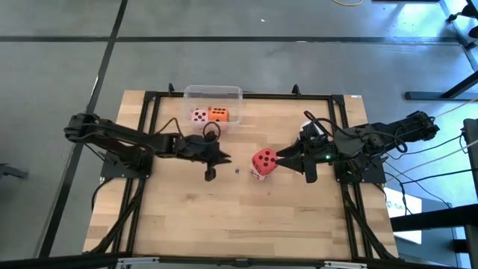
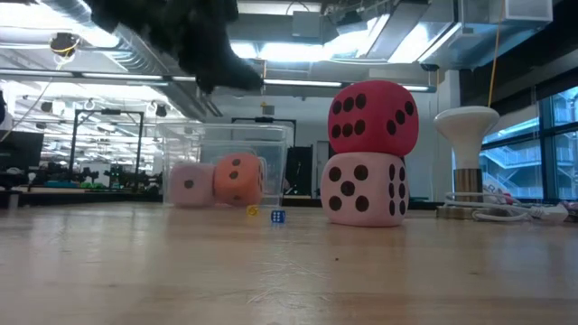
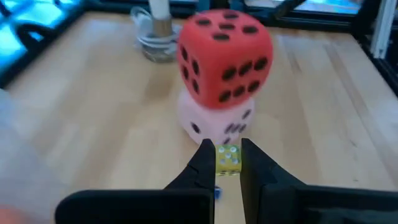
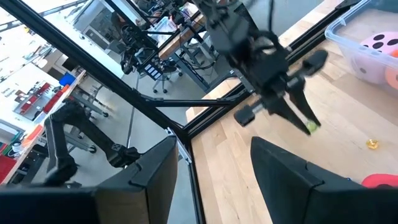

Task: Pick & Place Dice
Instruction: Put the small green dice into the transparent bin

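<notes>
**Yellow speck pinched, red die next in line**

Yellow plastic sits right at my left tips: my left gripper [image 3: 227,157] is closed tight on a tiny yellow die [image 3: 228,159], carried clear of the wooden table [image 1: 187,217]. Just ahead of those tips, there's the stack! The red die [image 3: 224,59] is perched on the pale pink die [image 3: 214,121], a touch skewed but standing.

On the stack's other side, my right gripper [image 4: 211,149] waits with its fingers roughly half apart and nothing between them. The red die is well below its tips, not inside them.

Farther off, at the table's back edge, the clear tub [image 1: 213,93] already has a pink die [image 1: 199,116] and an orange die [image 1: 218,113] side by side inside. A tiny blue die [image 2: 277,217] lies loose on the wood between the tub and the stack.

My read: two big dice are home and two are left, so we're about halfway. The right jaws aren't lined up for the red one yet. They need to turn and come down around its soft sides and squeeze evenly. Then comes a straight lift, so the pale pink die below isn't dragged along, and a carry across to the tub. The left should stay clear.
</notes>
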